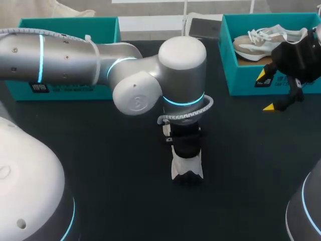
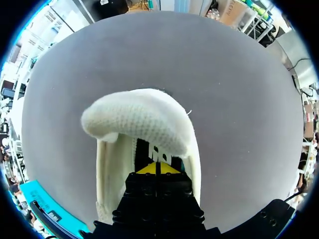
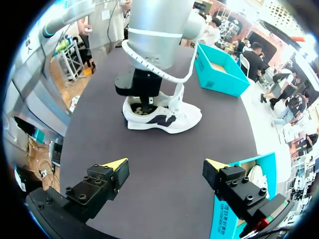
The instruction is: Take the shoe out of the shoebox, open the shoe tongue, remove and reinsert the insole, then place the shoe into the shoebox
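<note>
The white shoe (image 1: 186,169) sits on the dark worktop (image 1: 100,165) near its middle, outside the boxes. The left end effector (image 2: 158,168) reaches down into the shoe's opening, clenched, with its yellow tips pressed together. To the far right, the right end effector (image 3: 164,164) hangs released, just beside the teal shoebox (image 1: 241,85), which holds a second shoe (image 1: 266,40).

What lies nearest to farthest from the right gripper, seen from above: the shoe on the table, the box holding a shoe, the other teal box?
From the right gripper:
1. box holding a shoe, just beside it, at the table's right.
2. shoe on the table, mid-table.
3. other teal box, far left.
</note>
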`<state>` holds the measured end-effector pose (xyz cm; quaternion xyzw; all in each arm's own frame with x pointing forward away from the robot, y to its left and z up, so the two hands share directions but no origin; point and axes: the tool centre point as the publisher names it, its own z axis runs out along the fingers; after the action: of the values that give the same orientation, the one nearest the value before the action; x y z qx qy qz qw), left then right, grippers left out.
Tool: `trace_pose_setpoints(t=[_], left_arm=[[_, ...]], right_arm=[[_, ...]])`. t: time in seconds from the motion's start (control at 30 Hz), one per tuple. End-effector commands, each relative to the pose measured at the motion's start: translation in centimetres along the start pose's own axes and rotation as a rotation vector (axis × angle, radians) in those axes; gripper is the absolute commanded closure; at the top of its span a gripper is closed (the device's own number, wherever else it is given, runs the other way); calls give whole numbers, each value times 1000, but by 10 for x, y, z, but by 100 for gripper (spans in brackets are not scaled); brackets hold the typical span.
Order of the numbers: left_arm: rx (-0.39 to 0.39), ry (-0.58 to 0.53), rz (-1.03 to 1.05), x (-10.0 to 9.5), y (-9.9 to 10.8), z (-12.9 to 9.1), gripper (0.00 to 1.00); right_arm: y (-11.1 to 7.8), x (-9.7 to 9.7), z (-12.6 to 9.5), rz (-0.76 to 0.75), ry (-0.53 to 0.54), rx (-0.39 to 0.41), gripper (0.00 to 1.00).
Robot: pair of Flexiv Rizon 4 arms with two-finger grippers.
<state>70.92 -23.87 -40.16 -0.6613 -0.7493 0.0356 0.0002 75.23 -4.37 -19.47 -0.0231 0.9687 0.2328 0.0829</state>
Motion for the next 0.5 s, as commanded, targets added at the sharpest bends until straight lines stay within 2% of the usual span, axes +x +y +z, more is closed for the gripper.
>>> trace_pose_setpoints(t=[0.03,0.27,0.5], left_arm=[[-23,-17,0,-4,-3,23,100],[-18,-58,-39,-12,1,43,100],[3,-96,-79,-24,6,43,100]], right_arm=[[0,0,1,1,0,4,0],[0,0,1,1,0,4,0],[0,0,1,1,0,4,0]])
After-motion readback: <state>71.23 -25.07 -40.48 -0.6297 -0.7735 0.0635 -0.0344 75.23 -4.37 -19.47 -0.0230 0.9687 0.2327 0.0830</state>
